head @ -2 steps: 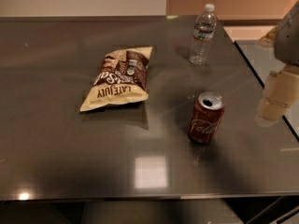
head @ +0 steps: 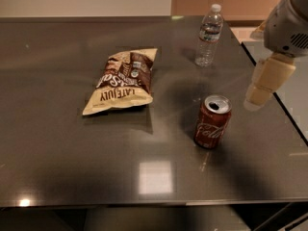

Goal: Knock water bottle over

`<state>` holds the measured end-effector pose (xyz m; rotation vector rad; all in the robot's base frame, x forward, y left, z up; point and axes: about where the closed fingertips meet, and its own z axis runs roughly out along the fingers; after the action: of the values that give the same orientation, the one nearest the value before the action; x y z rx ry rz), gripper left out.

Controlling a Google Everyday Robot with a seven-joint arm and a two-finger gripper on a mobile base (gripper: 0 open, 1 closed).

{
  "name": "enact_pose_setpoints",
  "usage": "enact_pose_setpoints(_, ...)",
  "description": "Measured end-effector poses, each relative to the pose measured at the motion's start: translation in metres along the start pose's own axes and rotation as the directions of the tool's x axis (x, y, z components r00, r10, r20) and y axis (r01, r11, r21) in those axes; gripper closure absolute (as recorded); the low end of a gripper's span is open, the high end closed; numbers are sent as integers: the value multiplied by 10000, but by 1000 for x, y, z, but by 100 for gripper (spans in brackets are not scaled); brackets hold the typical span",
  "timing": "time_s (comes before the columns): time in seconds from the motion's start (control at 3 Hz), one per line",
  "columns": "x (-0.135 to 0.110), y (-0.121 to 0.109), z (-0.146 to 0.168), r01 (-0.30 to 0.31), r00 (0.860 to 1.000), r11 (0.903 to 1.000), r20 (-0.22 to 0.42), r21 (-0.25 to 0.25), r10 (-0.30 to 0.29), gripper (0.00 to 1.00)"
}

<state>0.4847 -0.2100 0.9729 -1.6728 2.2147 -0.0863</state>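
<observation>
The water bottle (head: 209, 35) is a small clear ribbed plastic bottle with a white cap and a pale label band. It stands upright near the far right of the dark table (head: 62, 143). My gripper (head: 260, 91) is cream-coloured and hangs from the grey arm at the right edge of the view. It sits above the table's right side, to the right of the bottle and nearer the camera, apart from it. It holds nothing that I can see.
A red soda can (head: 212, 121) stands upright just left of the gripper. A chip bag (head: 123, 80) lies flat mid-table. The table's right edge (head: 281, 102) runs diagonally under the gripper, and a second surface lies beyond it.
The gripper has moved left, in over the table towards the can and bottle. The bottle, can and bag have not moved.
</observation>
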Motion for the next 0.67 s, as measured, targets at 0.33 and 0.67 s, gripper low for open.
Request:
enact_pose_setpoints(0.33, -17, -48, 23, -385, 9977, 9988, 570, 305, 367, 0)
enact_pose_setpoints(0.67, -19, -96, 37, -944, 9908, 9943, 1021, 496, 890, 0)
